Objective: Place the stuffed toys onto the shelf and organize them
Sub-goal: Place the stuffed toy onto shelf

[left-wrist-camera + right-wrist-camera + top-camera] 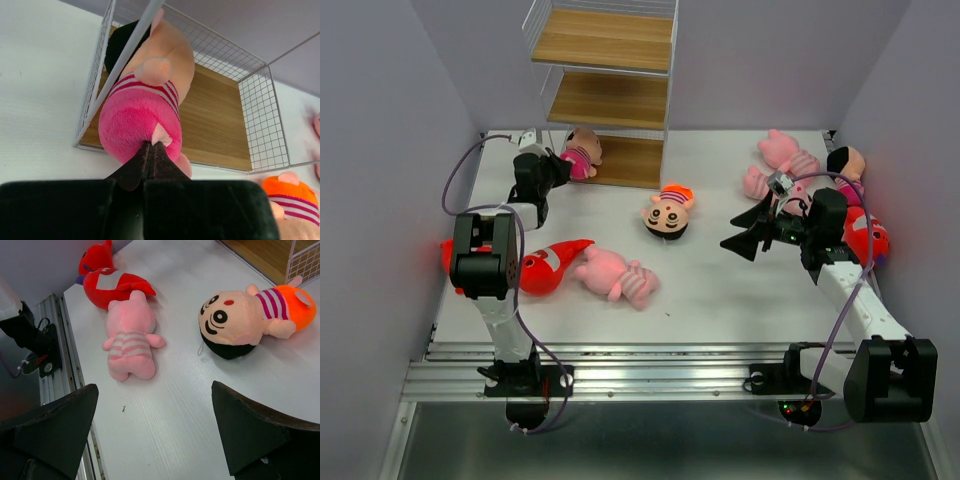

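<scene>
My left gripper is shut, its tips pinching the bottom of a dark-haired doll in a pink striped outfit. That doll leans against the front left corner post of the shelf, partly over its lowest board. My right gripper hangs open above bare table, nothing between its fingers. An orange doll lies face up mid-table. A pink striped-leg animal and a red shark lie front left.
A pink animal, another doll and a red shark cluster at the right wall behind my right arm. The shelf's wire side panels enclose its lowest board. The metal rail runs along the near table edge.
</scene>
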Available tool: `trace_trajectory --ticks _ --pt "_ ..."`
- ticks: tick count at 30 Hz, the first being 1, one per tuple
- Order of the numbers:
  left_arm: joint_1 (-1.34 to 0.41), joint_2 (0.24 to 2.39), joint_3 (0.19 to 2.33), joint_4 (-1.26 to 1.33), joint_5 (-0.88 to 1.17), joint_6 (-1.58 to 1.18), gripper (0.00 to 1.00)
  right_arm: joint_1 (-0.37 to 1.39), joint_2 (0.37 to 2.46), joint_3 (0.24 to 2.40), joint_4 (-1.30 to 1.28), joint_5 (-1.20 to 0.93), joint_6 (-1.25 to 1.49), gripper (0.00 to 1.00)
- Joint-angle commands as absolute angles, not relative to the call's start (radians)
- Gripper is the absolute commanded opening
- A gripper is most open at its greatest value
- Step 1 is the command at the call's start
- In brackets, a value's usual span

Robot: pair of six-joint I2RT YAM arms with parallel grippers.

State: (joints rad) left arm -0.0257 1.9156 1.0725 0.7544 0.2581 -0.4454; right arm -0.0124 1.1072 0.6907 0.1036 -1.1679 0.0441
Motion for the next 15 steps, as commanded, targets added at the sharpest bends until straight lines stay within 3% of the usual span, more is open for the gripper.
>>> trace_trajectory --ticks 1,15 --pt "-0.048 1.833 1.115 0.744 0.122 -0.325 0.0 -0.008 1.108 0.721 0.117 -1.189 0.028 1.0" --pt "-0.123 1.896 1.259 0.585 -0.049 -0.126 0.0 -0.008 1.109 0.723 0.115 -1.187 0.023 1.0"
